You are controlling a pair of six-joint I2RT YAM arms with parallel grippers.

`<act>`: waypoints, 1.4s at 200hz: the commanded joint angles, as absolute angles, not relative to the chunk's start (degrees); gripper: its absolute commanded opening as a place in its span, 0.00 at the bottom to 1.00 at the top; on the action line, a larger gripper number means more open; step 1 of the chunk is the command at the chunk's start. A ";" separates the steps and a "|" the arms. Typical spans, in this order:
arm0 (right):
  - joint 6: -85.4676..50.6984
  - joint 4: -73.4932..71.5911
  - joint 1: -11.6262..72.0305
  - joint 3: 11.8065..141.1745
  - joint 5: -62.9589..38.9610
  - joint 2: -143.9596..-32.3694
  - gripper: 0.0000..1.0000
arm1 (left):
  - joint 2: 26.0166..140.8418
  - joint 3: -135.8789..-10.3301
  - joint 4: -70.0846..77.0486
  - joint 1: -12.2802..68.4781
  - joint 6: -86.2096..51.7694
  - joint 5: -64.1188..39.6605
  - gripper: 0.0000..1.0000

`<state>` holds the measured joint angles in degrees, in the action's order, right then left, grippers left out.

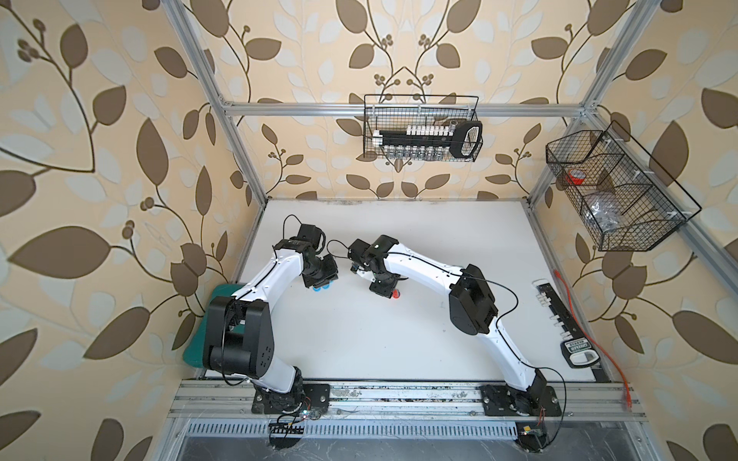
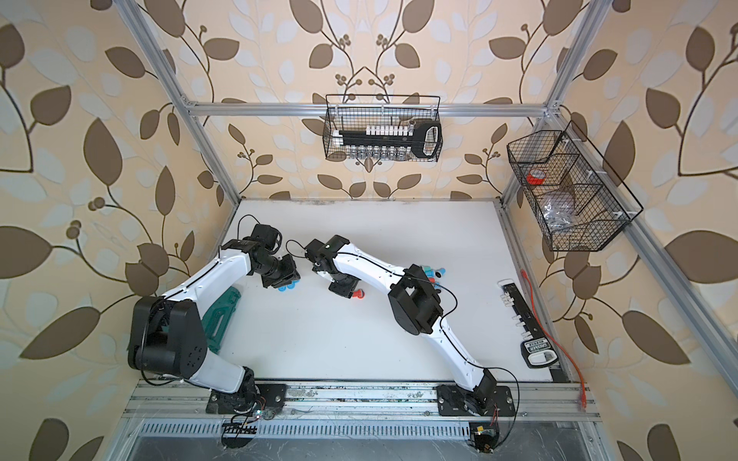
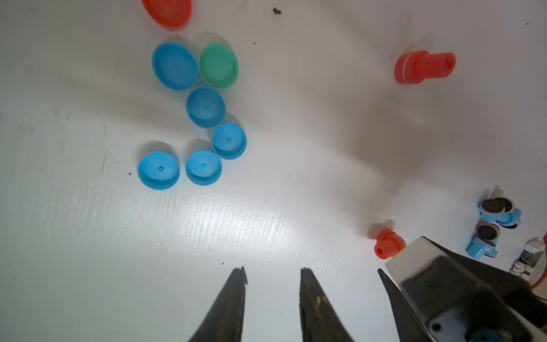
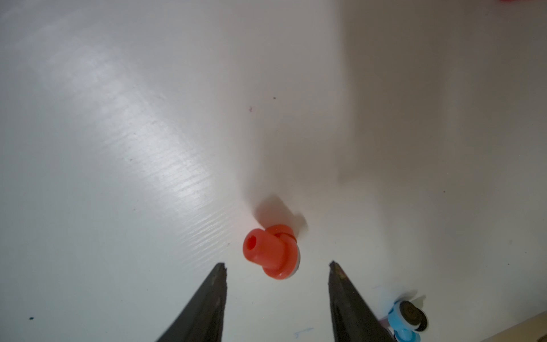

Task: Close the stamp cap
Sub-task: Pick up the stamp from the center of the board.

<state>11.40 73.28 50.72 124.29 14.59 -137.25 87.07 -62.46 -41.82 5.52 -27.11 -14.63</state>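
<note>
A small red stamp (image 4: 270, 251) lies on its side on the white table (image 1: 379, 351), just ahead of my right gripper (image 4: 276, 263), which is open with both fingertips clear of it. This stamp also shows in both top views (image 1: 396, 294) (image 2: 358, 295) and in the left wrist view (image 3: 387, 242). A second red stamp (image 3: 423, 66) lies farther off. Loose caps sit in a cluster: several blue caps (image 3: 205, 106), a green cap (image 3: 219, 65) and a red cap (image 3: 167, 11). My left gripper (image 3: 273, 270) hangs open near the caps with nothing between its fingers.
Blue stamps (image 3: 497, 210) (image 4: 410, 318) with dark pads lie beside the right arm. A black rack (image 1: 559, 315) lies along the table's right edge and a green object (image 1: 199, 339) at its left edge. Wire baskets (image 1: 423, 127) hang on the frame.
</note>
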 commanded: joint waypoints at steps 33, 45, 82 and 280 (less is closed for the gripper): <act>12.81 72.77 51.73 122.00 14.82 -139.11 0.51 | 86.19 -62.13 -41.88 4.74 -25.98 -15.46 0.33; 12.80 72.69 51.88 121.78 15.03 -139.44 0.51 | 86.31 -62.18 -41.86 4.66 -25.93 -15.48 0.34; 12.63 72.24 52.11 121.75 17.26 -140.86 0.46 | 86.14 -61.81 -41.84 4.48 -25.91 -15.56 0.33; 13.01 71.50 53.08 123.41 19.32 -139.44 0.39 | 85.96 -60.46 -41.31 4.05 -26.22 -16.63 0.34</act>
<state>12.32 71.29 52.77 122.37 18.26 -140.40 87.07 -61.12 -41.71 4.43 -27.07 -15.11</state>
